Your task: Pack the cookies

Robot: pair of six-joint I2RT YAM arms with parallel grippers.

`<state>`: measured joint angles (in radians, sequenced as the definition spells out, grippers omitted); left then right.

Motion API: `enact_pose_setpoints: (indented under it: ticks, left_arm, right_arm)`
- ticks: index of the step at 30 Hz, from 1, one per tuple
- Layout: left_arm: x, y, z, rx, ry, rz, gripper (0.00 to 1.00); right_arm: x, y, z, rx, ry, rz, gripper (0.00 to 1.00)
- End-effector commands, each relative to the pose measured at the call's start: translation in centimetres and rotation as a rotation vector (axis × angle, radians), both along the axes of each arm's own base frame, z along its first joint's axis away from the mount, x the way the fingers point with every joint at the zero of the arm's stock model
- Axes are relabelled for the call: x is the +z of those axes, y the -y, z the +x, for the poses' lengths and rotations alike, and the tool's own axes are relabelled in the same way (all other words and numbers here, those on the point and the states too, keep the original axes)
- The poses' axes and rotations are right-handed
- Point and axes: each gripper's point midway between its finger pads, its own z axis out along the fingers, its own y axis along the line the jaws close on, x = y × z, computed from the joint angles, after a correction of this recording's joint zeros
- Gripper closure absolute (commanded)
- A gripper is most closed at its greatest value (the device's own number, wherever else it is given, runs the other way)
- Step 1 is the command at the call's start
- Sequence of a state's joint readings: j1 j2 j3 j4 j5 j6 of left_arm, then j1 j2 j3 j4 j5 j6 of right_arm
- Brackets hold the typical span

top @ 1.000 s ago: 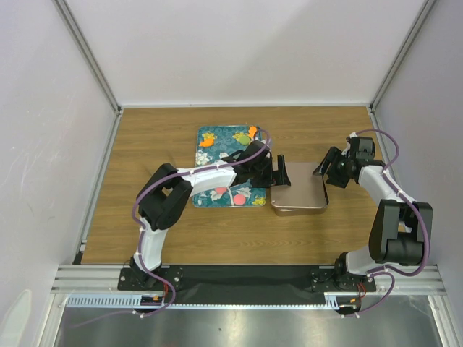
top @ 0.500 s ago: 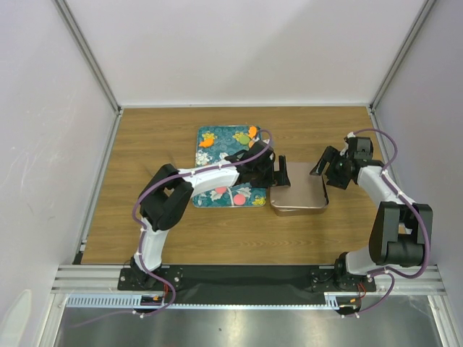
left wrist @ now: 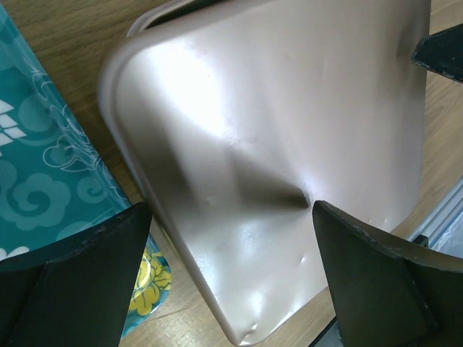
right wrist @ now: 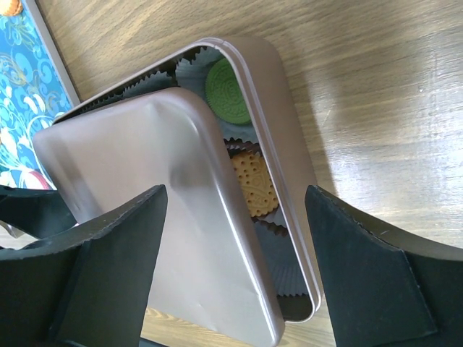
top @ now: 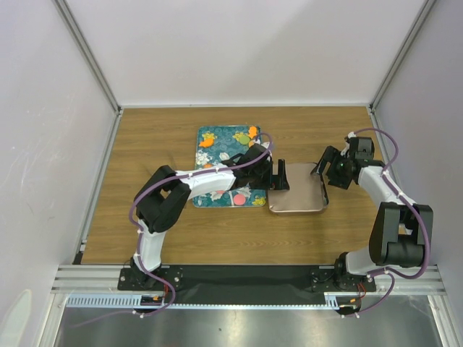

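Cookies (right wrist: 227, 90) are sitting in the metal tin (right wrist: 292, 166) directly below the right jaws: a green one with a stamped pattern toward the far end, and an orange one (right wrist: 253, 184) with rows of dots beside it. Both are lying flat in dark fluted paper cups (right wrist: 276, 283). At least one pink disc (top: 236, 199) is showing on the teal tray (top: 217, 141), behind and to the side of the left jaws.

The lid (right wrist: 145, 202) is lying crooked across the tin, covering most of it and leaving a long gap along the side nearest the right jaws. The left jaws are hanging wide open over the lid's smooth top, gripping nothing. The right jaws are also standing wide apart, with the tin's uncovered edge showing between them and nothing held.

Judging by this, the lid is being closed. Doing that well is likely calling for squaring the lid's corners over the rim before pressing. One pair of jaws should be steadying the tin on the tabletop (top: 159, 231) while the other nudges the lid sideways. Pressure should be going down evenly, so the lid is not tipping into the cups or sliding the tin toward the tray.
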<state>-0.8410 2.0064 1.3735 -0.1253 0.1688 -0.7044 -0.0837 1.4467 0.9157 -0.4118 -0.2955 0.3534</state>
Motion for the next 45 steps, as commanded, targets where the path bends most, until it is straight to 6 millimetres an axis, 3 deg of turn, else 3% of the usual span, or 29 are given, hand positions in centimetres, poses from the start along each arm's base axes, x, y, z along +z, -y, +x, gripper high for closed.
enact_pose_setpoints:
  ticks: [1,9,20,25,36,45]
  left_arm:
    - [4.8,1.4,0.7,-0.040,0.097,-0.088,0.00]
    - [5.1,2.0,1.7,0.006,0.056,-0.055,0.00]
    - [3.6,2.6,2.4,0.032,0.000,-0.007,0.00]
    - [2.9,1.6,1.9,0.031,0.004,0.021,0.00]
    - [4.0,-1.7,2.0,0.072,0.106,0.102,0.00]
    - [4.9,-1.8,1.5,0.063,0.114,0.071,0.00]
  right_arm:
    - [1.8,0.4,0.6,0.011,0.064,-0.019,0.17]
    - [1.6,-0.2,0.2,0.035,0.061,-0.012,0.16]
    - [1.0,-2.2,-1.0,0.080,0.059,0.029,0.16]
    - [0.6,-2.2,-1.3,0.075,0.054,0.024,0.16]
    - [1.4,-1.6,-1.0,0.050,0.082,0.003,0.16]
    - [1.7,-1.0,-1.2,0.042,0.091,-0.010,0.16]
